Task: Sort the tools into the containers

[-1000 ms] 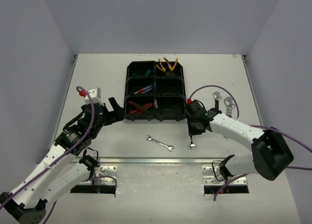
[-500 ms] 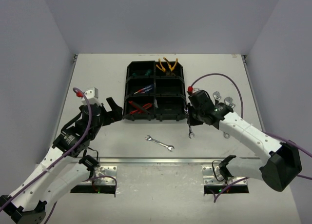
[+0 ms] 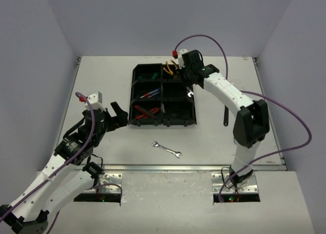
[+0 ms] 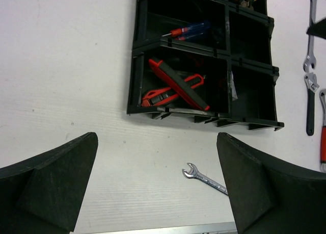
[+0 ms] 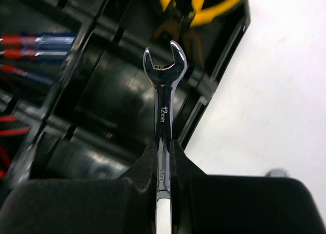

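Over the tray's (image 3: 133, 99) right column, the right gripper (image 5: 163, 142) is clamped on a silver wrench (image 5: 164, 86). Its open end hangs approx. above the middle compartment, close to the divider before the yellow pliers (image 3: 173, 67). Step in hand, I judge: the drop-off. Next it needs lowering, then release inside the walls. The left gripper (image 3: 119, 114) waits wide apart, empty, at the tray's front-left corner. 1 spare wrench (image 3: 167, 149) lies in front of the tray. The table (image 3: 102, 76) is white and matte, the walls (image 3: 163, 20) pale grey.
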`<action>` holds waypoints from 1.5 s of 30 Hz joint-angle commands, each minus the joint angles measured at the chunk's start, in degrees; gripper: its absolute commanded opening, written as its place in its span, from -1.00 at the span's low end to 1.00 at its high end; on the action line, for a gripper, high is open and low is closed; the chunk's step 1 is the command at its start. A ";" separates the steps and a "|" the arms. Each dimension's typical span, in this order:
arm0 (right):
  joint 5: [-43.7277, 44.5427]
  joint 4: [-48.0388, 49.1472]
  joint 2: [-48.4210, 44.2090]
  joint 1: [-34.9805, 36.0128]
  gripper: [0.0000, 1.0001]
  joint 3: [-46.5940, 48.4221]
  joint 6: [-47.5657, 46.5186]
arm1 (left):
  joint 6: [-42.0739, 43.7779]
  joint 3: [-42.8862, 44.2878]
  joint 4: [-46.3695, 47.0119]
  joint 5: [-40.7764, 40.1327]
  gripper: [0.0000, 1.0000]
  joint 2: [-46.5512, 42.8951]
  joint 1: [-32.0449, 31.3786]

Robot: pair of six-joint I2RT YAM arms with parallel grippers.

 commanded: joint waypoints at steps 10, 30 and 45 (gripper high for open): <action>-18.16 15.77 7.42 -3.45 -1.00 -1.21 -28.82 | 1.17 -0.68 3.25 1.53 1.00 -2.14 -0.20; -14.85 4.34 -4.72 -2.07 0.98 3.96 -0.67 | -0.04 -0.22 2.21 -0.83 1.00 -1.06 -0.11; -3.57 -8.35 -19.21 21.85 0.98 -17.55 11.74 | 3.20 5.29 -1.46 0.19 1.00 1.36 -0.02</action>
